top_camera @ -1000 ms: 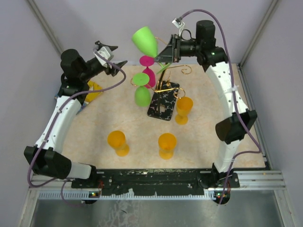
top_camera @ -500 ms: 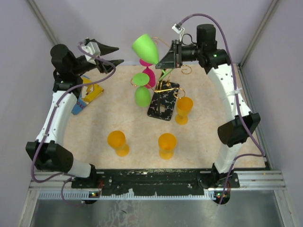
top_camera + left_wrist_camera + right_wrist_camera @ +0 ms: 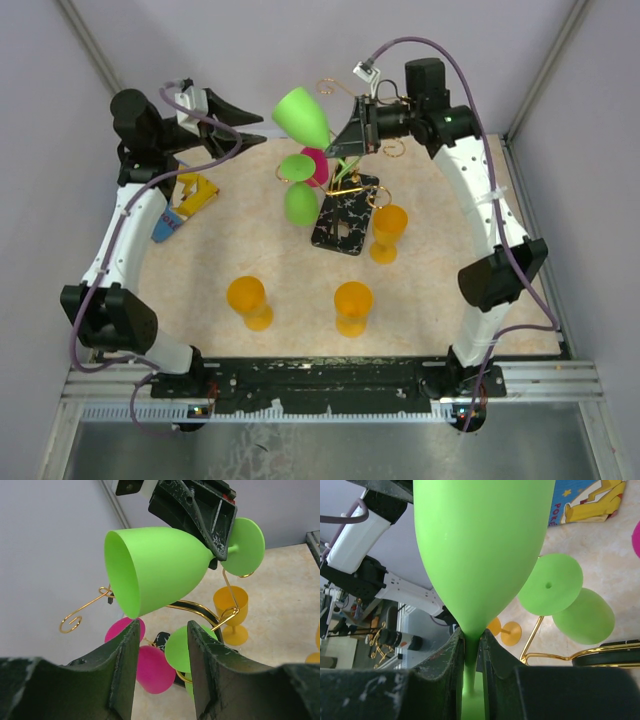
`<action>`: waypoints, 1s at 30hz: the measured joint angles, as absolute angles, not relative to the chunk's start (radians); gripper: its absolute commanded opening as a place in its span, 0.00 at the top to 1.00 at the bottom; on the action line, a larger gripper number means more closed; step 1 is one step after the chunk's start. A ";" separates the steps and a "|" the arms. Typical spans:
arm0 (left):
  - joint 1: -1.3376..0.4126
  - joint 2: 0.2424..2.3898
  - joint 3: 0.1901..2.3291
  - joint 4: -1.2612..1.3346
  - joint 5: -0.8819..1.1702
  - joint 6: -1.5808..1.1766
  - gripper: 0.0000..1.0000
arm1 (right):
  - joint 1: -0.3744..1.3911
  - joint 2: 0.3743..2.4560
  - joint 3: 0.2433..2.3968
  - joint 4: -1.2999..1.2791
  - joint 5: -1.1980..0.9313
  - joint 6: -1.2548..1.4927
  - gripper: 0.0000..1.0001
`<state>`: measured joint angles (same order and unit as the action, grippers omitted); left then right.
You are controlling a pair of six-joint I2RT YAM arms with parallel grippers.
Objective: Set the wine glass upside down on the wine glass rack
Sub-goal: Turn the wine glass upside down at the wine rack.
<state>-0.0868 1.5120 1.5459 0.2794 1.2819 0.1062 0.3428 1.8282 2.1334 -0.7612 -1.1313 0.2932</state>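
Up swings the left pincer (image 3: 260,125), fingers parted and empty, facing the glass's mouth. Right pincer (image 3: 338,142) clamps the stem of the lime-green, matte wine glass (image 3: 302,113), tipped sideways above the gold-wire wine glass rack (image 3: 345,215) on the bench (image 3: 440,290).

1. The top view is bright and evenly lit from above; the pale walls carry no glare.
2. Shadows on the table (image 3: 430,300) are soft and short, close beneath the orange glasses (image 3: 248,298).
3. In the left wrist view the left gripper (image 3: 163,626) has dark, slightly blurred fingers (image 3: 120,680) nearest the lens, while the green wine glass (image 3: 155,570) is sharp.
4. In the right wrist view the right gripper (image 3: 471,650) lies in shade, and the room at far left is soft-focused.
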 measured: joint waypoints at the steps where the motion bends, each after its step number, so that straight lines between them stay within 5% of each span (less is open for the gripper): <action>1: -0.087 1.516 1.546 0.287 1.288 0.095 0.51 | 0.348 1.828 2.133 -0.770 -1.131 0.287 0.93; 16: -0.087 1.562 1.505 0.562 1.366 -0.134 0.56 | 0.413 1.855 2.144 -0.885 -1.090 0.199 0.91; 24: -0.087 1.591 1.474 0.722 1.419 -0.293 0.72 | 0.422 1.877 2.169 -0.907 -1.065 0.186 0.86; 30: -0.082 1.612 1.467 0.894 1.454 -0.452 0.86 | 0.426 1.877 2.177 -0.916 -1.053 0.176 0.73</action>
<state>-0.0822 1.6115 1.4666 0.8944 1.4536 -0.4519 0.4255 1.8771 2.1765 -0.9165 -1.0527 0.1764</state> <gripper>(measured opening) 0.204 0.220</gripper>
